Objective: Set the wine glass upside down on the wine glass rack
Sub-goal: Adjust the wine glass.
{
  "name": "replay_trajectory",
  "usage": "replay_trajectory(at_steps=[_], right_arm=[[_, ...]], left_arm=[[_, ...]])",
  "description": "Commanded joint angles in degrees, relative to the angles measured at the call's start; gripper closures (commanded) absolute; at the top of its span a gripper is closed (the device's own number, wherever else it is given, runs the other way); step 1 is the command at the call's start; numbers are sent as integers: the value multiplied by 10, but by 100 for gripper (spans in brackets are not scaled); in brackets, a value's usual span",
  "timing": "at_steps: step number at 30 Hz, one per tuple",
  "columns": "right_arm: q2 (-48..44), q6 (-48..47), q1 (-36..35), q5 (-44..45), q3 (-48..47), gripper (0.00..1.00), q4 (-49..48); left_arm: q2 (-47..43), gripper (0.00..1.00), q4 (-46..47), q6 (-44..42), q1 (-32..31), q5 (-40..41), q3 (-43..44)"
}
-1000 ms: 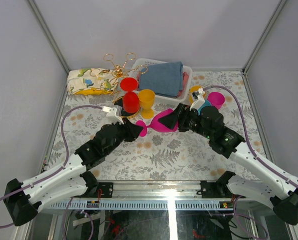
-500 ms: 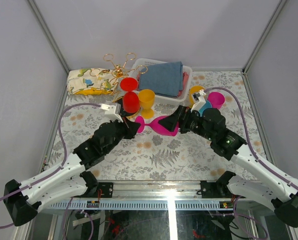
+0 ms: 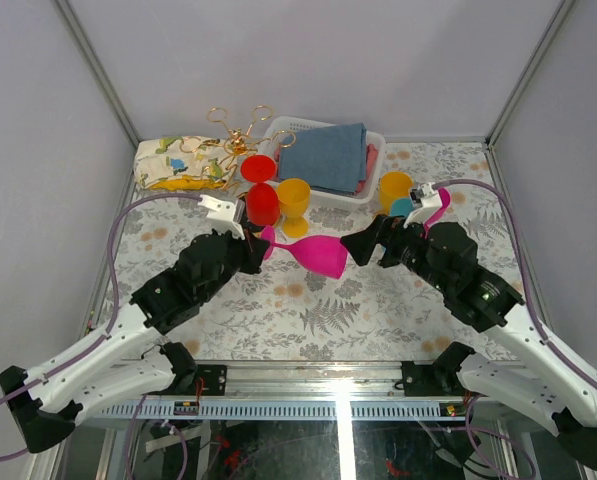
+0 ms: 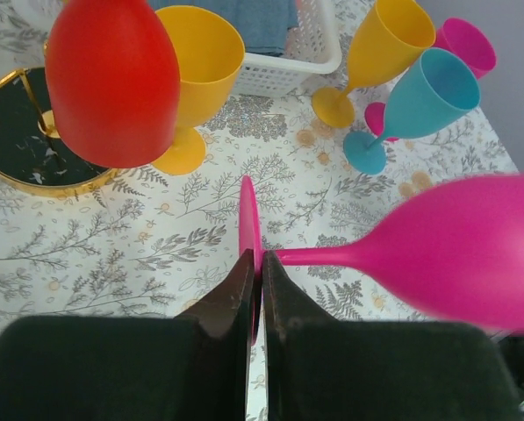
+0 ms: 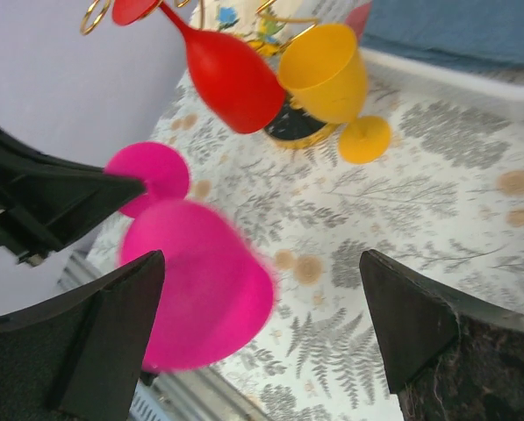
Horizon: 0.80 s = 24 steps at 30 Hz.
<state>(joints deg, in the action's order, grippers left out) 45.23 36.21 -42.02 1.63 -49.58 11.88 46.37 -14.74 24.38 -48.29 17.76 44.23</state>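
Note:
The wine glass (image 3: 318, 254) is magenta and lies on its side above the table, bowl to the right. My left gripper (image 3: 259, 244) is shut on the edge of its round foot (image 4: 248, 219), and the stem runs right to the bowl (image 4: 472, 254). My right gripper (image 3: 356, 248) stands open just right of the bowl (image 5: 200, 281), its fingers apart from it on both sides. The gold wire wine glass rack (image 3: 240, 128) stands at the back left on a dark gold-rimmed base (image 4: 16, 132). A red glass (image 3: 261, 200) hangs from it upside down.
A yellow glass (image 3: 294, 200) stands upright beside the rack base. Yellow (image 3: 394, 187), teal (image 3: 403, 207) and magenta (image 3: 438, 197) glasses cluster at the right. A white basket (image 3: 372, 140) with a blue cloth sits behind, with a patterned cloth (image 3: 178, 162) left of the rack.
My left gripper closed on the glass foot and carried it up toward the rack. My right gripper opened wide, let go of the bowl and drew back to the right.

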Motion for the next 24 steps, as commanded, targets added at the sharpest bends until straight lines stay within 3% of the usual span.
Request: replay_trajectory(at_steps=[1, 10, 17, 24], right_arm=[[-14, -83, -3, 84, -39, 1, 30], [-2, -187, -2, 100, -51, 2, 43], [34, -233, -2, 37, -90, 3, 79], [97, -257, -3, -25, -102, 4, 85]], left_arm=[[13, 100, -53, -73, -1, -39, 61], [32, 100, -109, -168, -2, -35, 104], [51, 100, -116, -216, -2, -32, 104], [106, 100, -150, -241, -2, -117, 128]])
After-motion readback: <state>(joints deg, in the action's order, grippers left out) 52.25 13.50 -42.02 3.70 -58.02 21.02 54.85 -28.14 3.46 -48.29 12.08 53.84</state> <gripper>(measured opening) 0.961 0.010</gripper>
